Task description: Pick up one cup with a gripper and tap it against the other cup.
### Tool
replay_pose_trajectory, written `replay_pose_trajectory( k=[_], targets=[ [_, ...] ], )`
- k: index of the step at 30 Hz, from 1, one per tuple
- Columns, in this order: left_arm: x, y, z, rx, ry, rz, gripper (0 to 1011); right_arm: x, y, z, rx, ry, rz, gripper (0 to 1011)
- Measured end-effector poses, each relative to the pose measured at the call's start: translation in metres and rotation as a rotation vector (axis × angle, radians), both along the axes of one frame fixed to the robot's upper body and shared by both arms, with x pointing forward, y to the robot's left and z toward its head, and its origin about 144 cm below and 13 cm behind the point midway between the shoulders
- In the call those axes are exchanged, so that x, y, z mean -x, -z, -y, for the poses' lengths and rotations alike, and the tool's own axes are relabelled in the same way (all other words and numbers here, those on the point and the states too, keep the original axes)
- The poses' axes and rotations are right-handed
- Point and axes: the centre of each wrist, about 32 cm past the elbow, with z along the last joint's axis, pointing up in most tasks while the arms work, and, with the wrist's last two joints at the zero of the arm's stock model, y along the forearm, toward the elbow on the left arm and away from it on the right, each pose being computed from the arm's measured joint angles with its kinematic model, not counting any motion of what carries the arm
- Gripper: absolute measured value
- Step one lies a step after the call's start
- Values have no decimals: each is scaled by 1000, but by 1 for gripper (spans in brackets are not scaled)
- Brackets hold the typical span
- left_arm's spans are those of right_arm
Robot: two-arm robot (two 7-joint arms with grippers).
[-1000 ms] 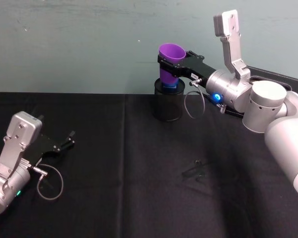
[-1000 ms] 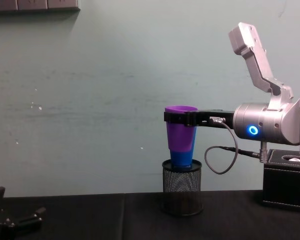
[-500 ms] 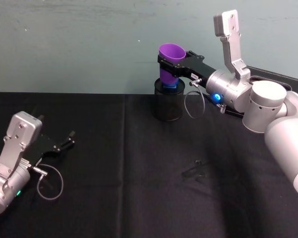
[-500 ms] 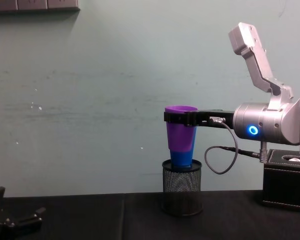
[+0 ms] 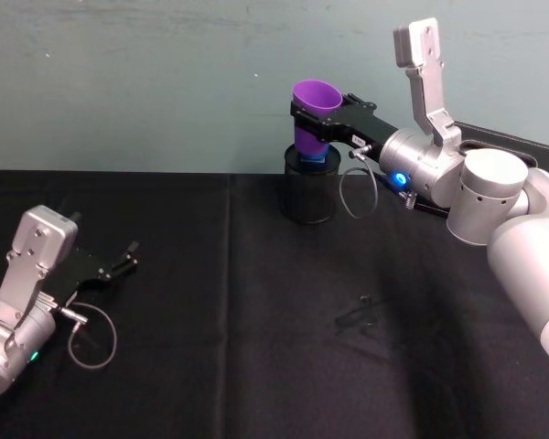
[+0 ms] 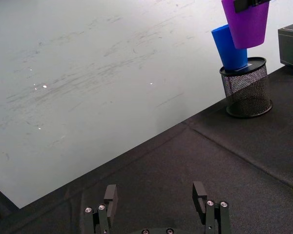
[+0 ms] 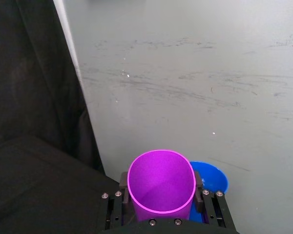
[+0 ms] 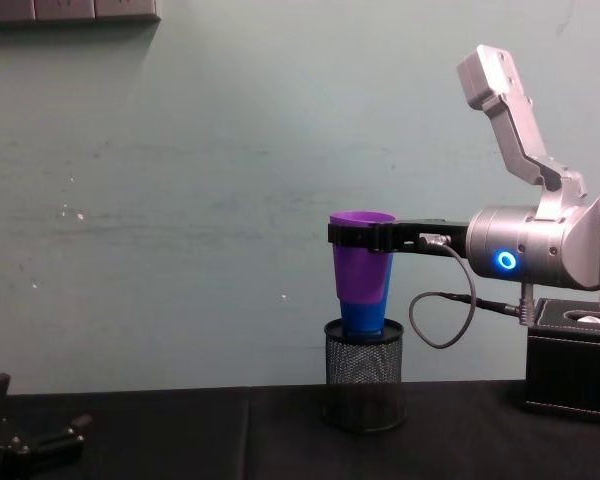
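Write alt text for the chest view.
The right claw grips a purple cup near its rim, raised close beside a blue cup standing on a black mesh holder on the dark table. The left claw lies idle at lower left.

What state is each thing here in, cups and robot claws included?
purple cup: upright, lifted, clamped near its rim.
blue cup: standing mouth up on the mesh holder.
mesh holder: upside down on the table.
right gripper: shut on the purple cup.
left gripper: open, empty, low over the table.
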Motion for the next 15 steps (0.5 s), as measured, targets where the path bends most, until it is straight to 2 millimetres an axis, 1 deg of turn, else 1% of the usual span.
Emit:
replay_pose_trajectory(
  k=[15],
  targets=[
    [0, 0, 0, 0, 0, 0, 1011, 0, 0, 0, 0, 0, 0, 724]
  ],
)
